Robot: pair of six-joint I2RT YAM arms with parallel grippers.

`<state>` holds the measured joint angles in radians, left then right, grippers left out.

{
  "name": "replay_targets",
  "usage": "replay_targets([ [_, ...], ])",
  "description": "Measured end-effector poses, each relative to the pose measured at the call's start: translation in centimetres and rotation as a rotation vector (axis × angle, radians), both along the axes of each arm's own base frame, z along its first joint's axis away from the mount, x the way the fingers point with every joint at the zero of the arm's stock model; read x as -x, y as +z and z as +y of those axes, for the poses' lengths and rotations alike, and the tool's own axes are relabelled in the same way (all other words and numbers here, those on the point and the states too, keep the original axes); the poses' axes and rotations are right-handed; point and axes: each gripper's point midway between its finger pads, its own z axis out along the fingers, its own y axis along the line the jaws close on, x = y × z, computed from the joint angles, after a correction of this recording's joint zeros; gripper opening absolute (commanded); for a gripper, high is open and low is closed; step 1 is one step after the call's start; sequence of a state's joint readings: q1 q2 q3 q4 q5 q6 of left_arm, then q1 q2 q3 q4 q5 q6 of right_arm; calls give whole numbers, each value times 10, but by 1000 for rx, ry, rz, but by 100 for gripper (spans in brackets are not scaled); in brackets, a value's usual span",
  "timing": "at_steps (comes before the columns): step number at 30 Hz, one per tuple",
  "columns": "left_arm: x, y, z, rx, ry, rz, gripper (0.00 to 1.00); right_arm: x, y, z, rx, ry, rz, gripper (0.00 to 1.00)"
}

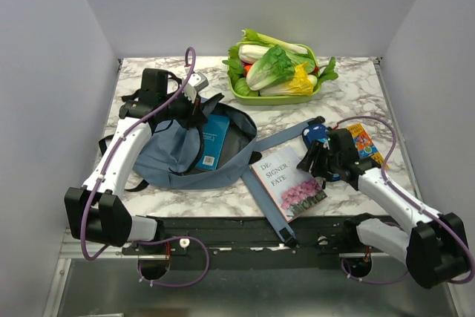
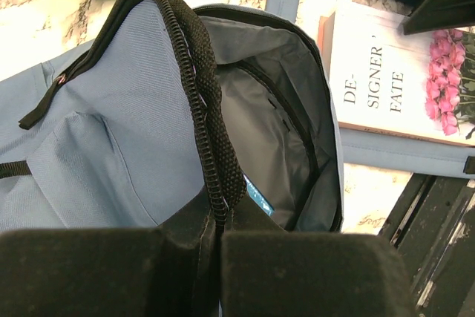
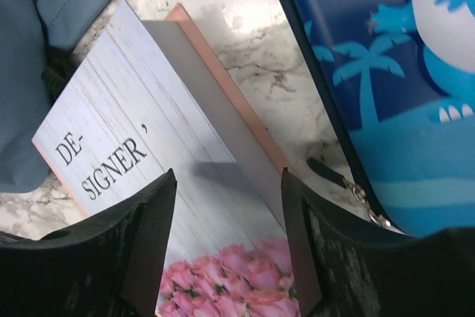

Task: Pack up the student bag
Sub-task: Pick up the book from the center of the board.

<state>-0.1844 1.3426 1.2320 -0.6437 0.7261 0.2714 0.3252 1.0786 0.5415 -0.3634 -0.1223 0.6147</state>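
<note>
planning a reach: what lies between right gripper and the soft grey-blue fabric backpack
A white paperback with pink flowers lies between right gripper and backpack, clearest in top view.

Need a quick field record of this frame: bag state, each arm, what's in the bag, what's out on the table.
bag: student bag lying left of centre, main opening held up
left arm: left gripper, jaws shut on the bag's zip edge
right arm: right gripper, jaws open above the white book, holding nothing
in bag: blue book
out: white book, pencil case, colourful book beside the right arm
far side: green tray of vegetables
</note>
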Motion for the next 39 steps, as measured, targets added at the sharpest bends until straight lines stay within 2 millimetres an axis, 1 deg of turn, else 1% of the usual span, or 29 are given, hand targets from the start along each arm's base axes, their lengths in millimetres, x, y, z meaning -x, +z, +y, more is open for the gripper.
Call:
replay_targets([
  [4, 0, -1, 0, 2, 2, 0, 0, 14, 2, -3, -16, -14, 0, 61],
  [5, 0, -1, 0, 2, 2, 2, 0, 17, 1, -4, -22, -16, 3, 58],
  [7, 0, -2, 0, 3, 3, 3, 0, 23, 2, -1, -46, -14, 10, 55],
  [10, 0, -3, 0, 4, 3, 4, 0, 30, 2, 1, -77, -15, 19, 49],
  [11, 0, -3, 0, 4, 4, 4, 0, 33, 2, 1, -86, -14, 23, 44],
  [14, -1, -3, 0, 5, 5, 5, 0, 41, 3, 4, -114, -5, 35, 39],
  [16, -1, -3, 0, 5, 5, 5, 0, 46, 7, 7, -139, 4, 33, 38],
  [19, -1, -2, -1, 6, 6, 5, 0, 51, 20, 11, -183, 21, 2, 37],
  [21, -1, -2, -1, 8, 7, 5, 0, 52, 29, 14, -210, 32, -26, 33],
  [25, -1, -2, -1, 10, 8, 5, 1, 56, 36, 17, -239, 51, -43, 21],
  [26, -1, -2, -1, 10, 8, 5, 1, 57, 36, 18, -244, 53, -40, 16],
  [28, -1, -2, -1, 11, 10, 7, 1, 60, 35, 19, -248, 58, -30, 11],
  [29, -1, -2, -1, 12, 10, 8, 1, 61, 34, 19, -252, 62, -25, 6],
  [31, -1, -1, -1, 13, 11, 9, 1, 63, 35, 21, -259, 73, -26, 1],
  [36, -2, -1, -2, 15, 13, 8, 2, 64, 40, 22, -261, 98, -44, 1],
  [39, -2, -1, -2, 16, 14, 7, 2, 63, 51, 22, -260, 111, -66, 1],
])
